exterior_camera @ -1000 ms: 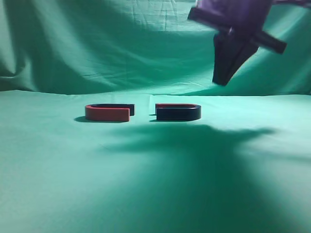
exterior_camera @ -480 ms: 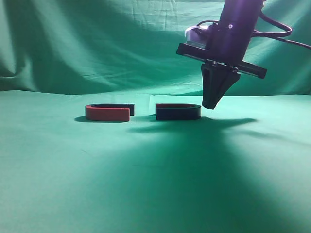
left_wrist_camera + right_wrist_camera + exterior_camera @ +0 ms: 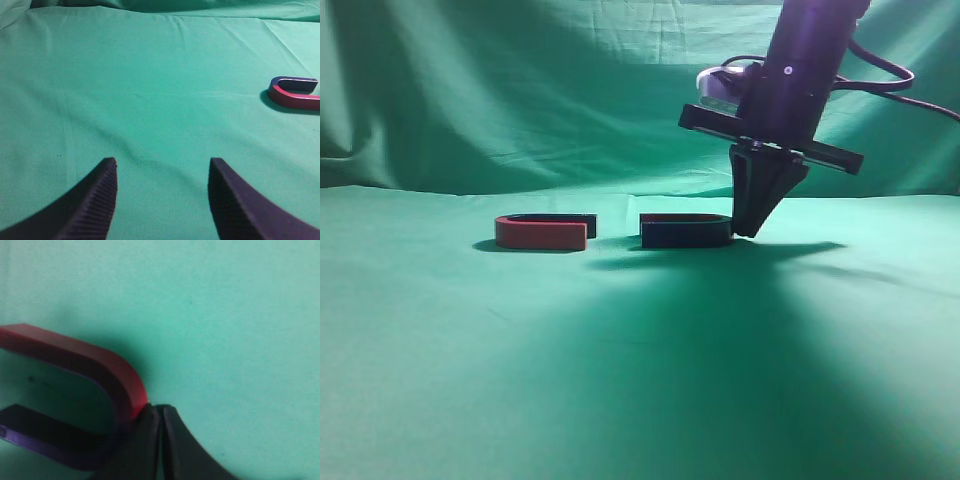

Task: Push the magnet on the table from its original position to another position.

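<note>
Two red-and-dark-blue horseshoe magnets lie on the green cloth in the exterior view. The right magnet shows its dark side. My right gripper is shut with its tips down at the cloth, against that magnet's curved right end. In the right wrist view the shut fingertips touch the bend of the magnet. The left magnet lies apart to the left, and it also shows in the left wrist view. My left gripper is open and empty above bare cloth.
The green cloth covers the table and hangs as a backdrop behind. A black cable trails from the right arm. A narrow gap separates the two magnets.
My right gripper has come down from high at the upper right to the cloth beside the right magnet's curved end. Both magnets lie where they were.
</note>
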Robot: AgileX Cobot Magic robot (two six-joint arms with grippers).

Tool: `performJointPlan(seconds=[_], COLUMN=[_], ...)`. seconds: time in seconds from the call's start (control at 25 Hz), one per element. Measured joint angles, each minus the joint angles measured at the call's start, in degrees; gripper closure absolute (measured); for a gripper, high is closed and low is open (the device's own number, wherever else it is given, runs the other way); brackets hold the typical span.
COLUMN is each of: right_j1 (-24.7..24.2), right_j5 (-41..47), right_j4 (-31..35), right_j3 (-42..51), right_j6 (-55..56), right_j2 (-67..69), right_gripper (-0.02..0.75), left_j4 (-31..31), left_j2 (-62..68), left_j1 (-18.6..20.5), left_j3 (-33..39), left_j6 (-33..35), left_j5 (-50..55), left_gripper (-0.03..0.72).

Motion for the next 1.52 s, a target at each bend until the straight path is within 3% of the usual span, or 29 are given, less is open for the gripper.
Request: performJointPlan(seconds=[0.56, 0.92, 1.24, 1.52], right_j1=[5.4, 5.4, 5.4, 5.4], right_j5=[-2.7, 10.8, 12.3, 12.7], right_j4=[0.2, -7.2, -8.3, -8.4], right_j3=[-1.3, -15.0, -15.4, -5.4], right_j6=[0.0, 6.3, 9.8, 11.0], right_j2=[0.7, 0.1, -13.5, -34.2], right_gripper=[0.738, 0.738, 0.738, 0.738], left_j4=[0.0, 0.0, 0.0, 0.0], left_j2=[0.0, 0.0, 0.0, 0.0], left_j1=[0.0, 0.0, 0.0, 0.0], left_j3=[0.0, 0.0, 0.0, 0.0], left_j6=[0.0, 0.0, 0.0, 0.0], left_j5=[0.0, 0.0, 0.0, 0.0], left_gripper=[0.316, 0.316, 0.316, 0.316])
